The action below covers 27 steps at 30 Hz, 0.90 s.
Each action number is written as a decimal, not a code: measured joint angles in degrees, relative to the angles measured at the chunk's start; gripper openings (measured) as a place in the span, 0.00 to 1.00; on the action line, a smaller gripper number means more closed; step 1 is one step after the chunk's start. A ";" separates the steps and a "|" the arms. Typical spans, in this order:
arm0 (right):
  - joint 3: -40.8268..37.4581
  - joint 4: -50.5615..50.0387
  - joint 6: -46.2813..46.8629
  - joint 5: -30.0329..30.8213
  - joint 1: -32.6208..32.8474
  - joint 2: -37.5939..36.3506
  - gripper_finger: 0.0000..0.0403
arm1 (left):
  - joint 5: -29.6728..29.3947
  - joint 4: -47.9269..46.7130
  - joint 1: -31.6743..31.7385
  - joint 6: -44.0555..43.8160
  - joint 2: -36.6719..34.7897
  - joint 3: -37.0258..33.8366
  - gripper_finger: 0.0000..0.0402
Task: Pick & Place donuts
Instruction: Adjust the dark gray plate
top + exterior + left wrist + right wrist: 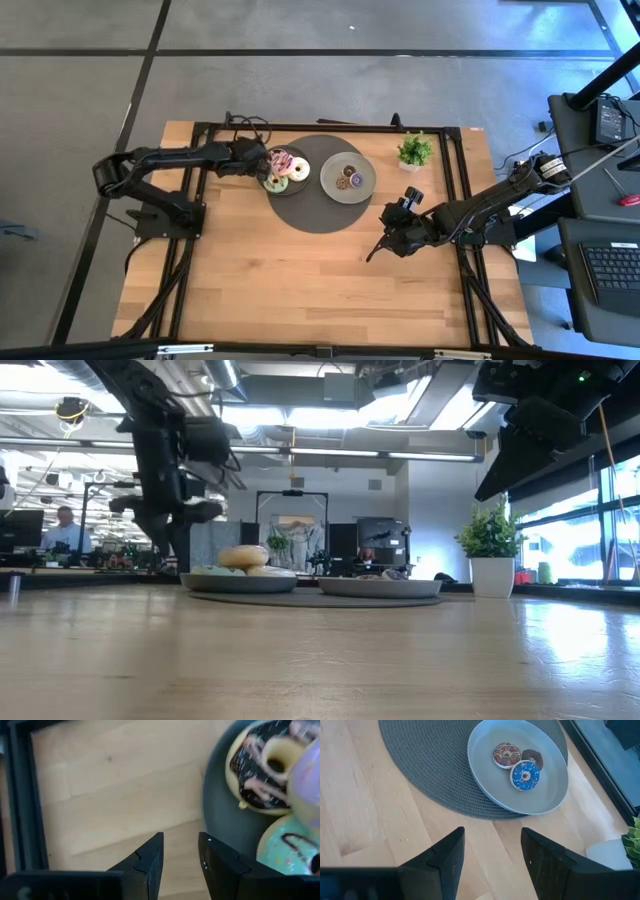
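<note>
Four larger donuts lie crowded on a dark grey plate (285, 188): pink (283, 160), green (275, 184), cream-white (299, 171) and chocolate, the chocolate one streaked with pink. Three tiny donuts lie flat on a light grey plate (540, 795): a sprinkled brown one (506, 754), a dark brown one (533, 756) and a purple-blue one (525, 775). My left gripper (180, 837) is open, just off the dark plate's left rim (215, 815), over bare wood. My right gripper (492, 832) is open, hovering nearer than the light plate, toward the table's right.
Both plates rest on a round dark woven mat (320, 215). A small potted plant (414, 150) stands right of the light plate, near the far edge. Black frame rails (455, 180) run along the table's sides. Bare wood (290, 280) fills the near half.
</note>
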 joint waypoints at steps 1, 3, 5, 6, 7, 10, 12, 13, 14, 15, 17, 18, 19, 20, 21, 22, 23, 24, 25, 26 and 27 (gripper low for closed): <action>0.00 0.00 0.00 0.00 0.00 0.00 0.49 | 0.35 0.02 -0.05 -0.43 0.96 0.00 0.29; 0.00 0.00 0.00 0.00 0.00 0.00 0.49 | 0.79 0.07 -0.05 -0.88 3.07 0.00 0.29; 0.00 0.00 0.00 -0.02 -0.01 0.00 0.49 | 0.67 0.04 -0.05 -1.88 5.04 -0.04 0.29; 0.00 0.00 0.00 -0.01 -0.01 0.00 0.49 | 0.29 0.17 -0.05 -2.28 5.84 -0.04 0.29; 0.00 0.00 0.00 0.00 0.00 0.01 0.49 | -0.11 0.38 -0.05 -2.79 6.53 -0.04 0.30; 0.00 0.00 0.00 -0.01 -0.01 0.00 0.49 | -1.57 1.63 -0.05 -3.62 7.55 -0.07 0.30; 0.00 -0.02 0.00 -0.02 0.00 0.00 0.49 | -1.50 3.25 -0.03 -3.62 7.87 -0.07 0.30; 0.00 0.00 0.00 -0.02 -0.02 0.00 0.49 | -1.07 3.97 -0.03 -3.60 7.99 -0.07 0.30; 0.00 0.00 -0.02 -0.02 0.00 0.00 0.49 | -0.43 4.67 -0.03 -3.34 8.12 -0.07 0.30; 0.00 0.00 -0.06 -0.02 0.00 0.00 0.49 | 0.27 5.09 -0.03 -3.04 8.31 -0.07 0.29; 0.00 0.00 -0.07 -0.02 0.00 0.00 0.49 | 2.36 5.81 -0.03 -3.11 8.80 -0.07 0.29; 0.00 -0.02 -0.05 -0.02 0.00 0.00 0.49 | 2.95 5.88 -0.03 -3.13 9.13 -0.07 0.29; 0.00 0.00 -0.05 -0.02 0.00 0.00 0.49 | 3.15 5.95 -0.06 -3.11 9.43 -0.07 0.29; 0.00 0.00 -0.07 -0.02 0.00 0.00 0.49 | 3.47 6.03 -0.26 -3.13 9.69 -0.07 0.29; 0.00 -0.02 -0.09 -0.02 0.00 0.00 0.49 | 3.66 6.09 -0.41 -3.16 9.87 -0.07 0.29; 0.00 0.00 -0.09 -0.02 -0.01 0.00 0.49 | 4.02 6.33 -0.66 -3.29 10.00 -0.07 0.29; 0.00 0.00 -0.11 -0.02 0.00 0.00 0.49 | 4.69 6.86 -0.94 -3.29 10.11 -0.07 0.29; 0.00 -0.02 -0.15 -0.02 -0.02 0.00 0.49 | 5.37 7.53 -1.36 -3.23 10.15 -0.07 0.29; 0.00 -0.02 -0.15 -0.02 -0.02 0.00 0.49 | 6.06 8.19 -1.78 -3.22 10.15 -0.07 0.29; 0.00 -0.02 -0.15 -0.02 -0.02 0.00 0.49 | 6.44 8.81 -2.22 -3.10 10.15 -0.07 0.29; 0.00 -0.02 -0.17 -0.02 -0.01 0.00 0.49 | 6.79 9.31 -2.64 -3.00 10.15 -0.07 0.29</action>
